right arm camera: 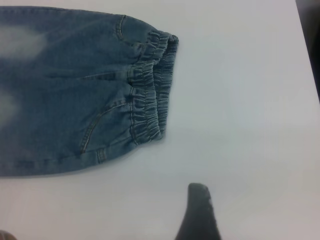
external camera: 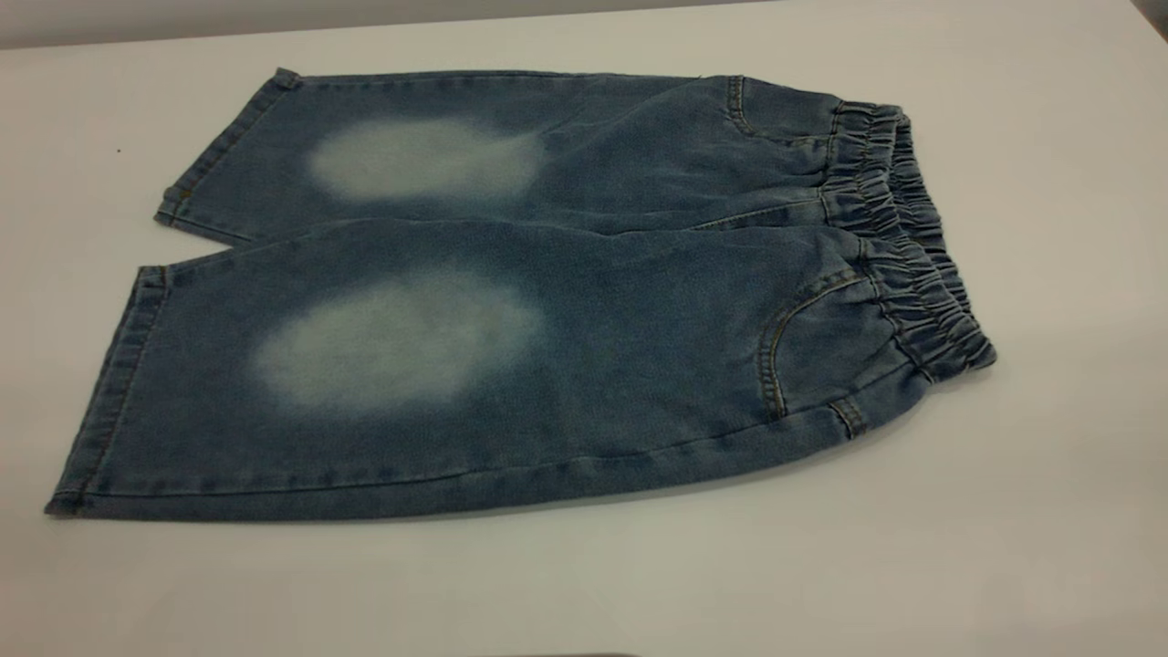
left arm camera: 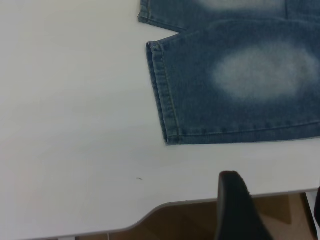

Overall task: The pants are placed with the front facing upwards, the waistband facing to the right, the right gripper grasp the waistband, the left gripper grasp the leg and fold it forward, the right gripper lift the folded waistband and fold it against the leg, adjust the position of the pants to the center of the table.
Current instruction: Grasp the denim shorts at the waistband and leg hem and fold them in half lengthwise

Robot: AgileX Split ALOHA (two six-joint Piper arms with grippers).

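Lying flat mid-counter (external camera: 1049,511), the pants (external camera: 566,319) look soft, limp denim, best pinched at waistband (external camera: 899,237) and leg hem; left end effector (left arm camera: 240,210) and right end effector (right arm camera: 199,215) hover empty, openness indiscernible.

blue denim pants (external camera: 547,301) flat, front up, unfolded, on white table (external camera: 1049,511), ruffled waistband (external camera: 899,228) at right

left gripper (left arm camera: 240,210): black wedge finger, over bench edge | right gripper (right arm camera: 199,215): dark finger, above bench
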